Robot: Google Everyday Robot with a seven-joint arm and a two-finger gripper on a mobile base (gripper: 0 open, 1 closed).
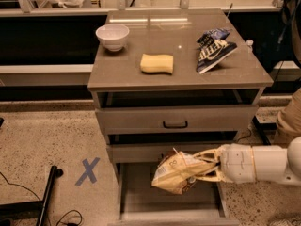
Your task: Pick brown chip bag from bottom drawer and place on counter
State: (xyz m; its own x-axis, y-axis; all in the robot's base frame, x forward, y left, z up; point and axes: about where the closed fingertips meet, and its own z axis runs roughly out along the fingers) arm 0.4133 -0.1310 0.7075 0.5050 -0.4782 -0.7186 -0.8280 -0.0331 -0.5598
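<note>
The brown chip bag (175, 172), tan-yellow and crinkled with a dark brown front, hangs tilted above the open bottom drawer (141, 197). My gripper (203, 167) comes in from the right on a white arm and is shut on the bag's right side. The bag is lifted off the drawer floor, level with the middle drawer's front. The counter (178, 51) is the grey-brown top of the cabinet, well above the gripper.
On the counter stand a white bowl (112, 36), a yellow sponge (157, 63) and a dark blue bag (212, 52). The middle drawer (155, 152) sticks out slightly behind the bag. A blue X (88, 171) marks the floor at left, near a black pole (47, 197).
</note>
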